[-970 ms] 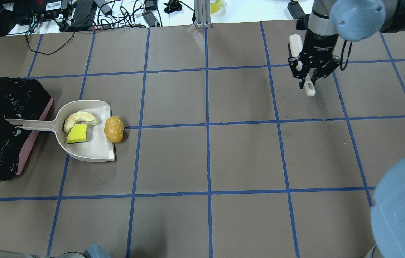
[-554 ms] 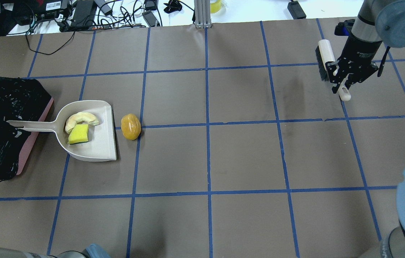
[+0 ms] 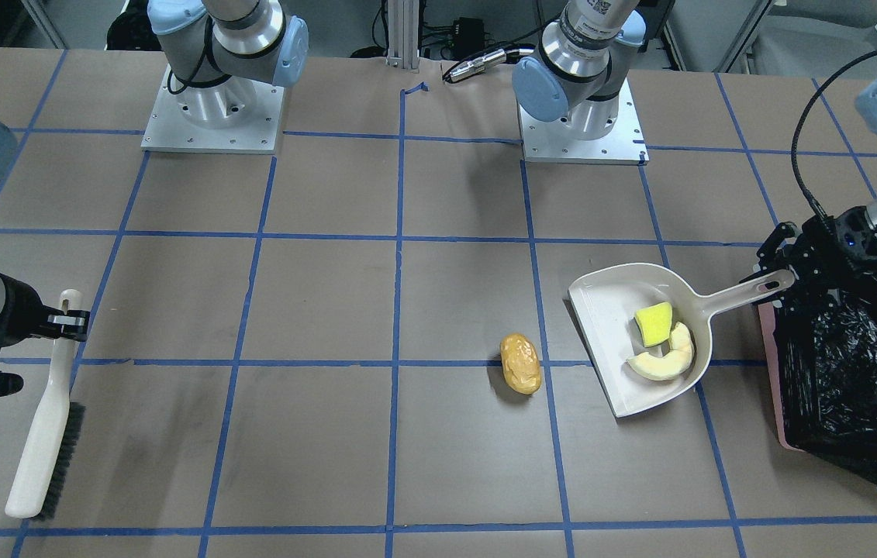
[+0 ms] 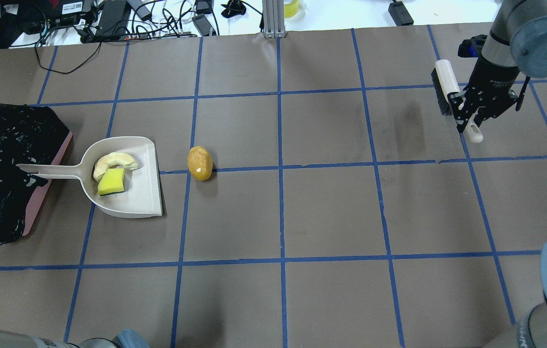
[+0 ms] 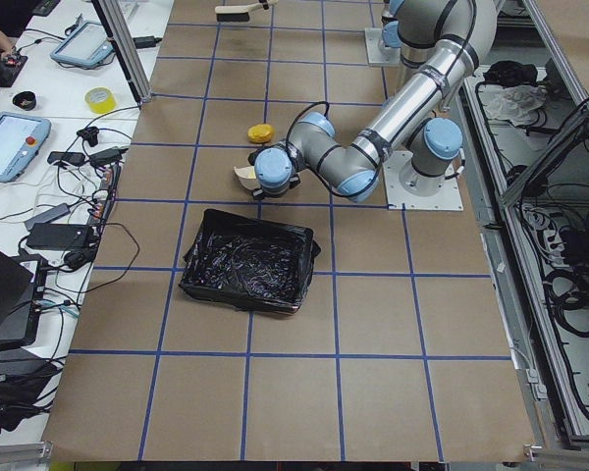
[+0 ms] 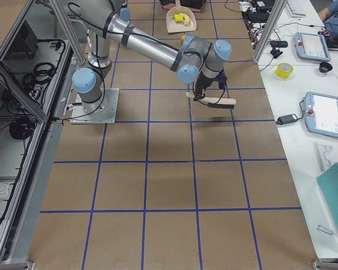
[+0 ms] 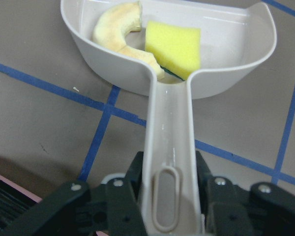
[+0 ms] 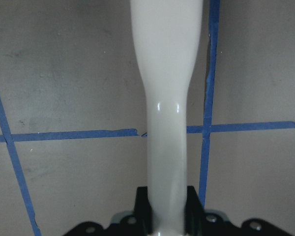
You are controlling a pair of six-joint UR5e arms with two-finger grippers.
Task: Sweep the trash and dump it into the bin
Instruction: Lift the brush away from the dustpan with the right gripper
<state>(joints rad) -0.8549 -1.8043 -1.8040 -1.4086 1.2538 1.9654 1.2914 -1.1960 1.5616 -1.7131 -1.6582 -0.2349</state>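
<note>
A beige dustpan (image 4: pixel 142 193) lies flat on the table with two pieces of trash in it: the yellow sponge wedge (image 4: pixel 111 181) and the cream melon crescent (image 4: pixel 113 160). The orange-brown potato lump (image 4: pixel 200 163) lies on the table a short way off the pan's open lip. My left gripper (image 7: pixel 169 172) is shut on the dustpan handle (image 3: pixel 748 291), right at the edge of the pink bin (image 4: pixel 46 193) with its black bag. Far right, my right gripper (image 4: pixel 469 123) is shut on the handle of a white brush (image 4: pixel 445 79) held above the table.
Blue tape lines grid the brown table (image 4: pixel 331 212). Cables and power bricks (image 4: pixel 109 19) lie beyond the far edge, beside a metal post (image 4: pixel 273 17). The arm bases (image 3: pixel 213 116) stand at the robot's side.
The potato lump has rolled from the dustpan's lip out to the right. My right gripper has carried the brush further right. The dustpan has shifted slightly right.
</note>
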